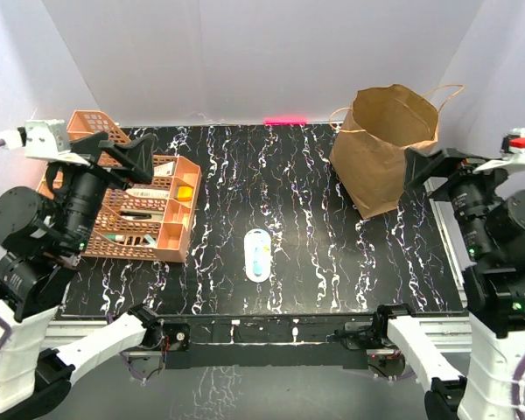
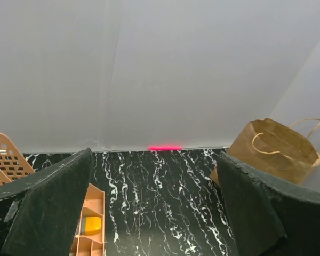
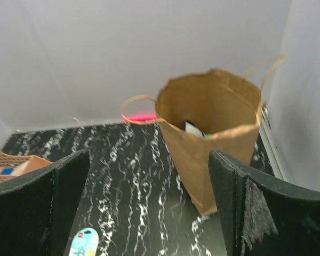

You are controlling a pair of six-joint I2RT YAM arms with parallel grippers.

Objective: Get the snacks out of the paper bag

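The brown paper bag (image 1: pixel 387 144) stands upright at the back right of the table, its mouth open and handles up. It also shows in the right wrist view (image 3: pixel 213 138) and the left wrist view (image 2: pixel 274 150). Inside its mouth a corner of a snack packet (image 3: pixel 194 128) shows, white and dark; the other snacks are hidden in the bag. My right gripper (image 1: pixel 433 171) is open and empty, just right of the bag and raised. My left gripper (image 1: pixel 133 157) is open and empty, raised over the orange trays at the left.
Orange mesh trays (image 1: pixel 162 229) with small items stand at the left of the table. A white and light-blue oblong item (image 1: pixel 259 255) lies near the middle front, also low in the right wrist view (image 3: pixel 84 242). White walls enclose the back and sides.
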